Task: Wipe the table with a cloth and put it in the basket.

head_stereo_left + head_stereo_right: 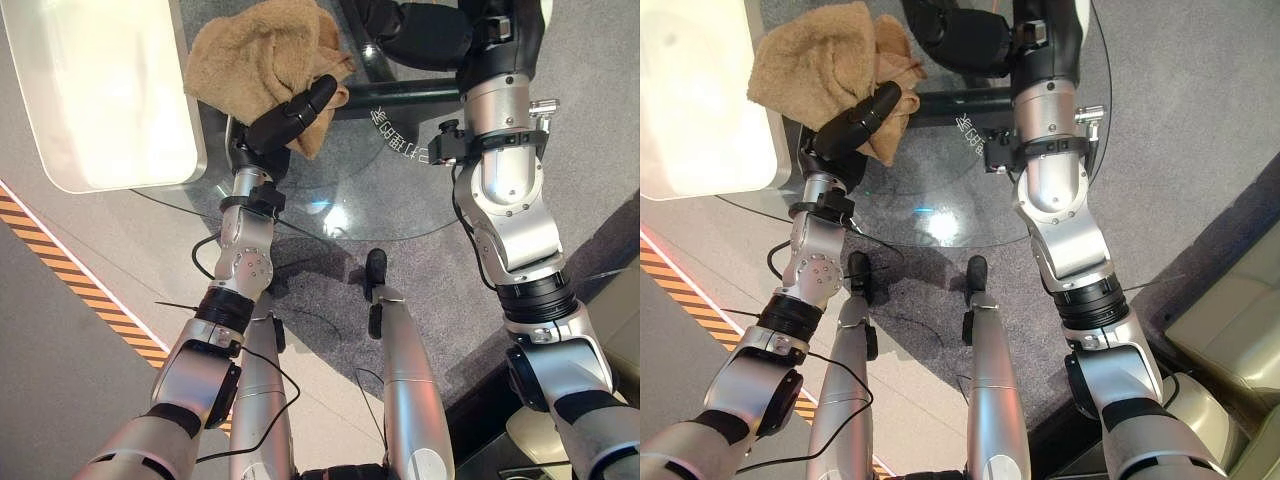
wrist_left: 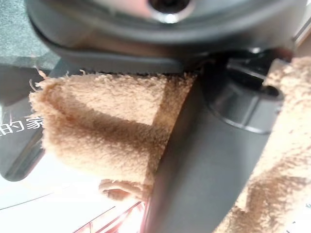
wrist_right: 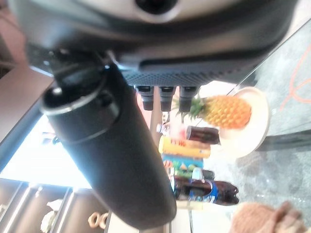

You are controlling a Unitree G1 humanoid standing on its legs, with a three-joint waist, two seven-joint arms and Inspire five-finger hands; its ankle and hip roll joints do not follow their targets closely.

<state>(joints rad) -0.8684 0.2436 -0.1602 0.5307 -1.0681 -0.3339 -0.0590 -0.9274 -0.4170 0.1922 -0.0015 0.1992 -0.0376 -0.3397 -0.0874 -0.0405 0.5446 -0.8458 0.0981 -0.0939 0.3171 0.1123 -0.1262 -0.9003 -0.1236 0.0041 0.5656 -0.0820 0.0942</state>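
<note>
A tan terry cloth [image 1: 258,52] hangs bunched in my left hand above the round glass table [image 1: 345,215], near its far left part. My left hand [image 1: 290,112] grips the cloth's near edge with its fingers closed. In the left wrist view the thumb [image 2: 204,160] is buried in the cloth [image 2: 102,126], which folds round it on both sides. My right hand [image 1: 430,30] hovers over the far side of the table, right of the cloth, holding nothing. Its thumb [image 3: 116,160] is straight in the right wrist view.
A large white rounded container [image 1: 100,90] sits left of the cloth. The right wrist view shows a pineapple on a plate [image 3: 226,110] with bottles and cans [image 3: 199,187] beside it. Striped floor tape [image 1: 70,275] runs at the left, and a beige seat [image 1: 1225,320] stands at the right.
</note>
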